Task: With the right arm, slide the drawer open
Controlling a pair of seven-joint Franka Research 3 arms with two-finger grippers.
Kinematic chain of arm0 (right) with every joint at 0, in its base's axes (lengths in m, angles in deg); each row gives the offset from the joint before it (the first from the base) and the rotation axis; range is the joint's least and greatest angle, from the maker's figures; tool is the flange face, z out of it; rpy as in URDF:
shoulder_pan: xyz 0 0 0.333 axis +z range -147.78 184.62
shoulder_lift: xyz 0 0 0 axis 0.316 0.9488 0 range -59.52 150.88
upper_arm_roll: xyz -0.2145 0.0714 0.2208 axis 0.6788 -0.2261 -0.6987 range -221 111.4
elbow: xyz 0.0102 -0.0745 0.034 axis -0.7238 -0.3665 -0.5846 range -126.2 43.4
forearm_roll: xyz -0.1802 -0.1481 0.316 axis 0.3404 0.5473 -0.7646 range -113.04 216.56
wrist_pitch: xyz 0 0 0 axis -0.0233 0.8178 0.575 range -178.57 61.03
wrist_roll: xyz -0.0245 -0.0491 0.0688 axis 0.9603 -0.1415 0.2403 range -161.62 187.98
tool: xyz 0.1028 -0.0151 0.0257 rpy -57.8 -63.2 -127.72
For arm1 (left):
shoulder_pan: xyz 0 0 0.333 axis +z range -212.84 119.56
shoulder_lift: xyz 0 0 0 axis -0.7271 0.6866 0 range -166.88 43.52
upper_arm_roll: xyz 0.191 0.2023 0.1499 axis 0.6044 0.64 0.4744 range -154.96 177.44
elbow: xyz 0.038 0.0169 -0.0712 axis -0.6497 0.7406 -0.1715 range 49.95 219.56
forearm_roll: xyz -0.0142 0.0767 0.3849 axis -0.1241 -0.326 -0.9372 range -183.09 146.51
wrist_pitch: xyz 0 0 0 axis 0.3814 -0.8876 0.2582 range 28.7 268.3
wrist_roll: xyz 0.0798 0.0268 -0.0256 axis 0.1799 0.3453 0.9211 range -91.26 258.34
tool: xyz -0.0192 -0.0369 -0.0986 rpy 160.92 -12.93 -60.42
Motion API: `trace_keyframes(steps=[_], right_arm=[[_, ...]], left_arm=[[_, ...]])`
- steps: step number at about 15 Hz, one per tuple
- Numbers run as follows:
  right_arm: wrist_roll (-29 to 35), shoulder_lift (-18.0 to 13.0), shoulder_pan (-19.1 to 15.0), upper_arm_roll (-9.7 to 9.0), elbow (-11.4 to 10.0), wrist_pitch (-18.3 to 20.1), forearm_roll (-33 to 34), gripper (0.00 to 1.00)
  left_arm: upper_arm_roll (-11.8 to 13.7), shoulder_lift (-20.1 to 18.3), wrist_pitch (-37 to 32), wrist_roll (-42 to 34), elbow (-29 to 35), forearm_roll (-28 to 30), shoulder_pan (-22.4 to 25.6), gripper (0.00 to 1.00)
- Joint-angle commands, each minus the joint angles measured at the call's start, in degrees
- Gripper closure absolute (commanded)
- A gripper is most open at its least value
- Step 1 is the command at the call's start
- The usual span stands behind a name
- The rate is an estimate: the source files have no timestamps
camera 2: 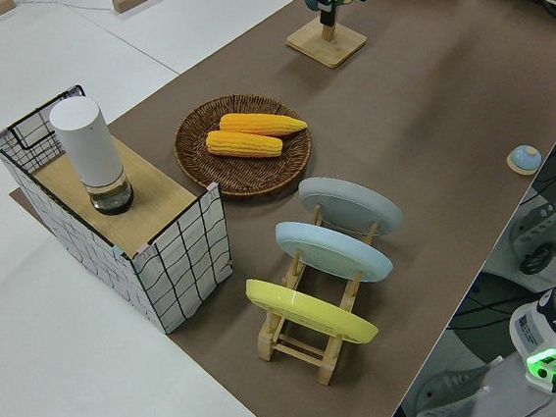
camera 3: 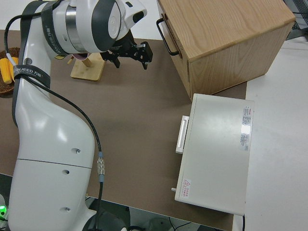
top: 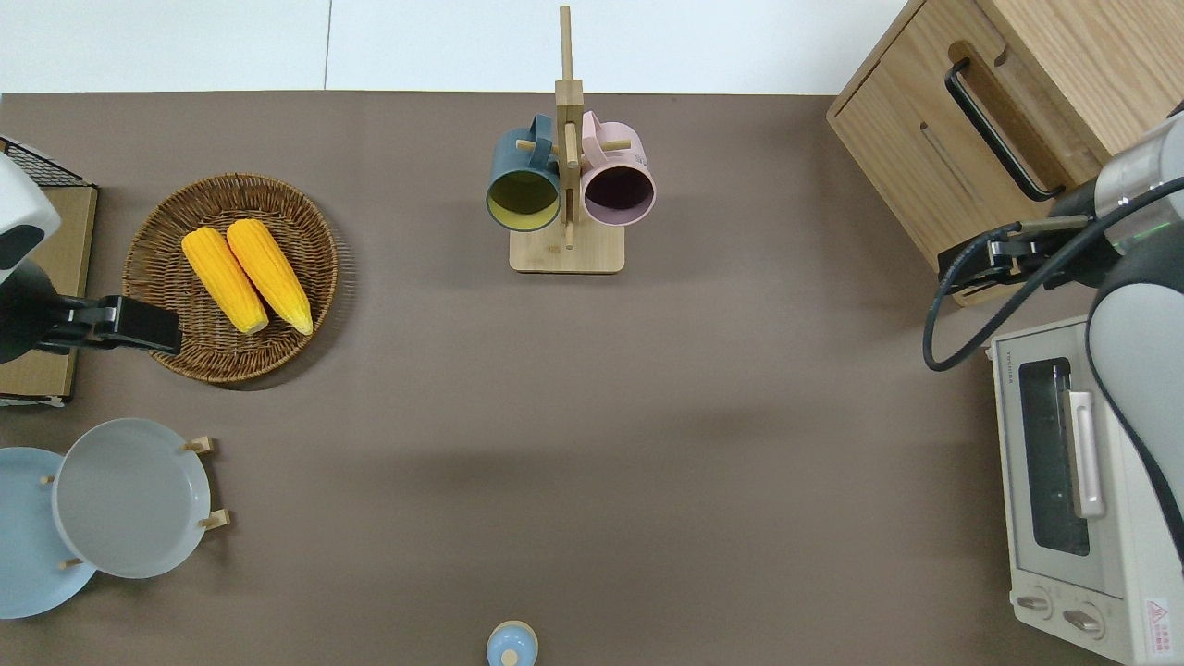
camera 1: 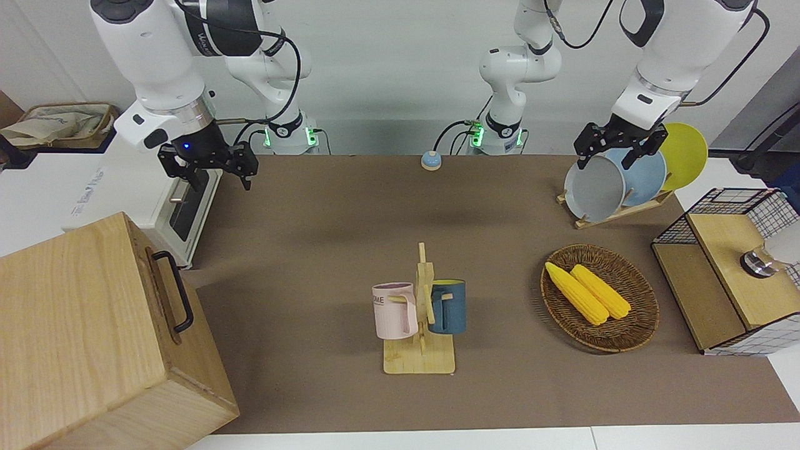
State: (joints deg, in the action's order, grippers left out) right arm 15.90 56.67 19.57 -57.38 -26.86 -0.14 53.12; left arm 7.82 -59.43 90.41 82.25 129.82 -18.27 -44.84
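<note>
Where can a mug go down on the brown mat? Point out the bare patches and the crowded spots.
Barest: the wide mat stretch between the wooden mug tree, the small blue bell, the grey plate on its rack and the white toaster oven. Crowded: around the wicker basket of corn, and near the pale wooden drawer box, where the right gripper hovers.

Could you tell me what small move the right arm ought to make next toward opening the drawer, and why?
Probably carry the right end effector farther from the robots to the black bar handle on the drawer. The end effector is open and holds nothing, up in the air by the corner of the wooden box, while the drawer looks shut. The left arm is parked.
</note>
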Motion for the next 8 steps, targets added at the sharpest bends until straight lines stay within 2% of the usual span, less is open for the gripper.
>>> trace_keyframes(steps=[1,8], right_arm=[[0.96,-0.36,-0.19,-0.5,0.31,0.69,-0.65,0.021],[1.14,-0.36,0.7,-0.32,0.23,0.77,-0.92,0.017]], left_arm=[[-0.37,0.65,-1.13,-0.56,-1.4,-0.98,0.22,0.01],[-0.37,0.65,-1.13,-0.56,-1.49,-0.98,0.22,0.01]])
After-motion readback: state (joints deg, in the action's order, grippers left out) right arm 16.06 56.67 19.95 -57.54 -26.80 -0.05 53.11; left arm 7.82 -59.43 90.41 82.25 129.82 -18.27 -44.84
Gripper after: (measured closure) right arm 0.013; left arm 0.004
